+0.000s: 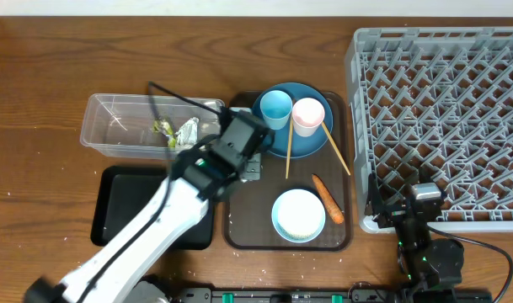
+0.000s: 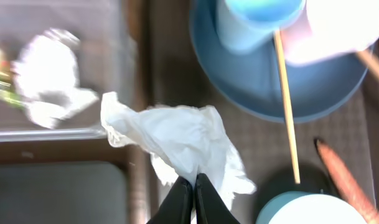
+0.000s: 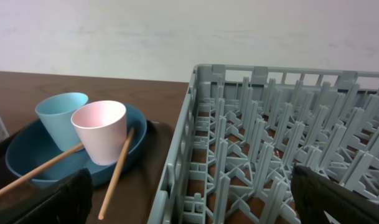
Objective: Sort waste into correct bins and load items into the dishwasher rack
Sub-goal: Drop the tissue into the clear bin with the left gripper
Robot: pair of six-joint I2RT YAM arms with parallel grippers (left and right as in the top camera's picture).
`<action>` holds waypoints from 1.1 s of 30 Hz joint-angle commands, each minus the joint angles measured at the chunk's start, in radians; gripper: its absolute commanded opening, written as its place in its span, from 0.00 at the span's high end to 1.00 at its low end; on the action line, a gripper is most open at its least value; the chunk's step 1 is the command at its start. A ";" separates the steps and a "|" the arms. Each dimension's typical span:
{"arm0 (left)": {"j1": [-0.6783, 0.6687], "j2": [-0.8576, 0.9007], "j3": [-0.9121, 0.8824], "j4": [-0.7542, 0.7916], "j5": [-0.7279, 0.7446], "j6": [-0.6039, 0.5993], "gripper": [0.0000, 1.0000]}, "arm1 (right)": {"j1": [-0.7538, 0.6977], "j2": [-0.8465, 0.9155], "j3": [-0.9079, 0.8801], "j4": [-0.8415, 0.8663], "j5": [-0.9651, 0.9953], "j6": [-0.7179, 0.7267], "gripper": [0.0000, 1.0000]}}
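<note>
Our left gripper [image 2: 193,186] has its fingers pinched tight together on a crumpled white paper [image 2: 183,140]. The paper spreads out from the fingertips in ragged folds. We see it over the left rim of the brown serving tray [image 1: 248,227], beside the corner of the clear tub [image 1: 104,126]. The left arm reaches in slantwise from the table's front edge, with its wrist above that rim.

Our right gripper [image 1: 405,210] sits low at the front corner of the dishwasher rack [image 1: 441,109]. Its fingers [image 3: 58,196] are spread wide and grasp nothing.

On the serving tray lie a pale blue bowl [image 1: 299,215] and a small orange carrot [image 1: 328,199]. Farther back is the dark blue plate [image 1: 311,143], carrying a light blue cup [image 1: 275,108] and a pale pink cup [image 1: 307,116] side by side. Two chopsticks [image 1: 289,151] rest across its rim.

The tub holds another white wad [image 1: 187,133] and a green-yellow wrapper [image 1: 163,129]. The black tray [image 1: 121,206] lies in front of it.

Everything stands on a brown wooden table [image 1: 37,109] before a plain white wall [image 3: 177,31].
</note>
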State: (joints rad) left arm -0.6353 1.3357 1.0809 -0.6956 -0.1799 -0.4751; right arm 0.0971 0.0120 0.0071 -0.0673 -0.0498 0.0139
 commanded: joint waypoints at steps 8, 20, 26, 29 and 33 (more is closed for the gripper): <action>0.090 -0.181 -0.002 0.010 -0.316 0.029 0.94 | -0.006 -0.005 -0.002 -0.004 0.001 -0.008 0.01; 0.269 -0.101 -0.002 0.079 -0.276 0.028 0.94 | -0.006 -0.005 -0.002 -0.004 0.001 -0.008 0.01; 0.277 -0.005 -0.002 0.124 -0.274 0.029 0.94 | -0.006 -0.005 -0.002 -0.004 0.001 -0.008 0.01; 0.277 0.019 -0.002 0.132 -0.274 0.029 0.93 | -0.006 -0.005 -0.002 -0.004 0.001 -0.008 0.01; 0.277 0.040 -0.002 0.137 -0.274 0.029 0.92 | -0.006 -0.005 -0.002 -0.004 0.001 -0.008 0.01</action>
State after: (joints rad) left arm -0.3634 1.3655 1.0809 -0.5671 -0.4477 -0.4629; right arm 0.0971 0.0120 0.0071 -0.0673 -0.0494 0.0139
